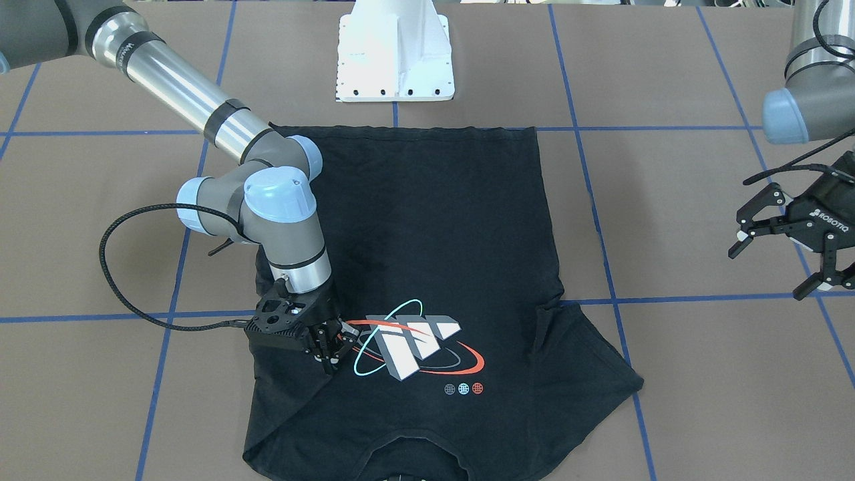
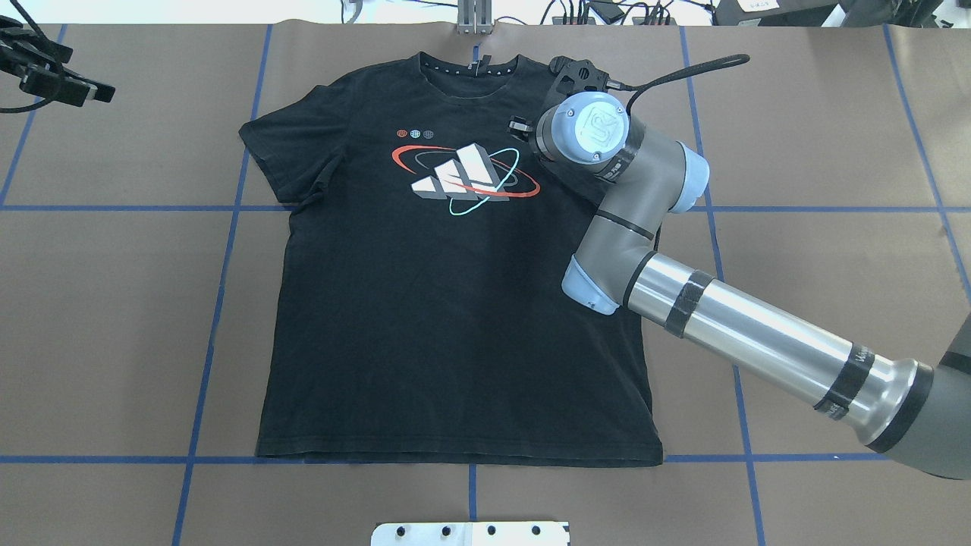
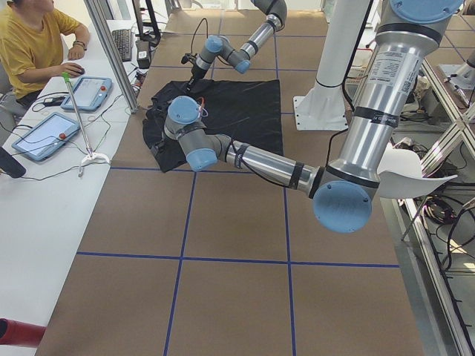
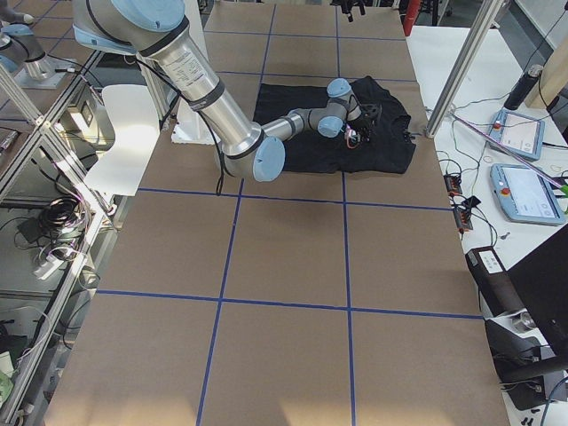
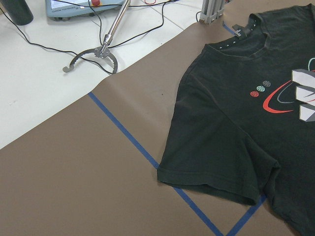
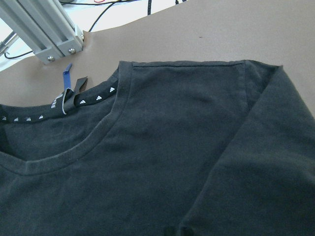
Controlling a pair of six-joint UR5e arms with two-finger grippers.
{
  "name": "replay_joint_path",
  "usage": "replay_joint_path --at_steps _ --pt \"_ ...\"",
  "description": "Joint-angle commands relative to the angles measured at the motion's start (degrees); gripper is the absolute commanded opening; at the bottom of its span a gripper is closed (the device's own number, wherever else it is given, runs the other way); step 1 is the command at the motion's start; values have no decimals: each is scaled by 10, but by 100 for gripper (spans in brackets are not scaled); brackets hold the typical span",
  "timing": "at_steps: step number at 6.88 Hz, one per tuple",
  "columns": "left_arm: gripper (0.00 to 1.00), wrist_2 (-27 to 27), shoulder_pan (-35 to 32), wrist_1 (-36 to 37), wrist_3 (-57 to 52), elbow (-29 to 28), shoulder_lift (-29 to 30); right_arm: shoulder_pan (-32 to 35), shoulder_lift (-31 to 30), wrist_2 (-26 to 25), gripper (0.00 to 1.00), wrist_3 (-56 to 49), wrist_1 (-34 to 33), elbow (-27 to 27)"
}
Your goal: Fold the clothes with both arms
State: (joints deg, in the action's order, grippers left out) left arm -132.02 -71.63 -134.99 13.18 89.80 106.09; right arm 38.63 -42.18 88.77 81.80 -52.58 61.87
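Person in yellow sits beside the blue-taped brown surface, with what appear to be two control tablets alongside it.

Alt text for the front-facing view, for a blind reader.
A black T-shirt lies flat, graphic up, on a brown table. The right gripper is low over it beside the graphic; the left gripper hangs open, clear of it.
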Motion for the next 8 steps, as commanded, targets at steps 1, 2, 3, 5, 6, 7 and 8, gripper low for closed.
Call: replay_joint_path --at_steps 1,2,3,5,6,7,8 --pt "100 18 11 0 0 -15 9 3 11 0 100 -20 -3 4" --pt "100 67 32 -1 11 -24 13 27 10 54 100 -42 -54 30" --pt "100 105 48 -5 87 -28 17 60 0 121 100 -101 -117 72" --pt "100 202 110 -87 254 -90 38 114 -102 192 100 -169 -144 182" --pt "99 204 127 -132 284 -169 76 145 -145 229 100 -221 -143 214" --pt "95 238 154 -185 320 -226 95 162 -175 247 100 -248 -139 230" --pt "93 297 176 -200 375 -253 108 171 -190 254 100 -249 -136 236"
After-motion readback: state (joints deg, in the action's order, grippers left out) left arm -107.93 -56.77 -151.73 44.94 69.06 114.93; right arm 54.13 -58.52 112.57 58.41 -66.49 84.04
